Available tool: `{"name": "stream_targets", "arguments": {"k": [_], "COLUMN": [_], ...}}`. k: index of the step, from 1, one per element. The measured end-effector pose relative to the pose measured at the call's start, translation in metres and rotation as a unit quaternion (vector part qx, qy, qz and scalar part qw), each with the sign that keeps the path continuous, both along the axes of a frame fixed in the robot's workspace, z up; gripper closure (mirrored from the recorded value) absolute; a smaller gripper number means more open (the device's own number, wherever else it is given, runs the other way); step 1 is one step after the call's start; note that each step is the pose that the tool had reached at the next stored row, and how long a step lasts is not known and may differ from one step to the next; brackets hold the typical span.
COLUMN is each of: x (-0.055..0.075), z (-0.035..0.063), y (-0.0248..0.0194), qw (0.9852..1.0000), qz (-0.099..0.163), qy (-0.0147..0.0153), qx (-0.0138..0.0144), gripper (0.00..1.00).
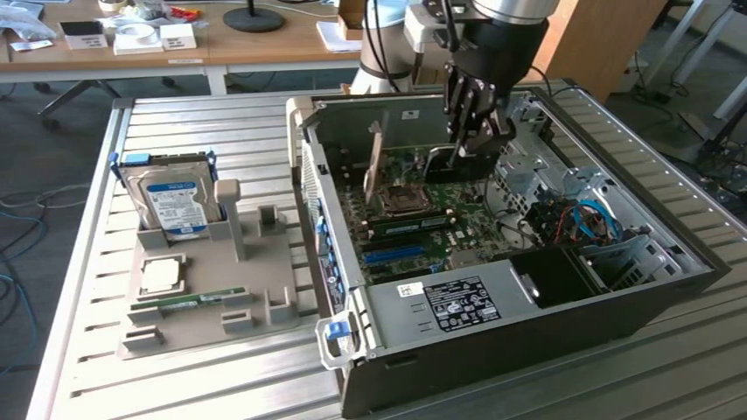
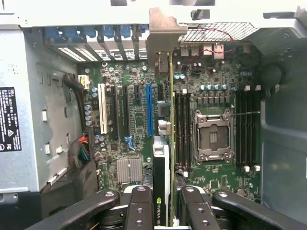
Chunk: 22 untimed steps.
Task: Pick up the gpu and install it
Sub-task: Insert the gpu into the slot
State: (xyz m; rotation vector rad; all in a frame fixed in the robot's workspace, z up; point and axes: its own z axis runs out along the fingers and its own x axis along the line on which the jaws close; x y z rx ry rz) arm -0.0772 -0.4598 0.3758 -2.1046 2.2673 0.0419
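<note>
One gpu (image 2: 161, 163), one gripper (image 2: 165, 199), one open computer case (image 1: 526, 350). The jaws stand partly closed, pinching the gpu edge-on inside the case

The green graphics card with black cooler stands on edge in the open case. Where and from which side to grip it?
Grip the green graphics card by its free long edge, at the end opposite its silver bracket, coming through the open side of the case. It stands upright over the green motherboard, so fingers press its two faces, as the gripper does.
</note>
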Motion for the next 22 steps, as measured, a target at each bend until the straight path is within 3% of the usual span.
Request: {"name": "stream_targets", "arguments": {"k": [8, 22], "x": [-0.002, -0.004], "z": [-0.0105, -0.0221], "y": [-0.0061, -0.0101], "qw": [1.0, 1.0], "qz": [0.0, 0.0], "qy": [0.0, 0.0], "qx": [0.0, 0.0001], "gripper": [0.73, 0.73]}}
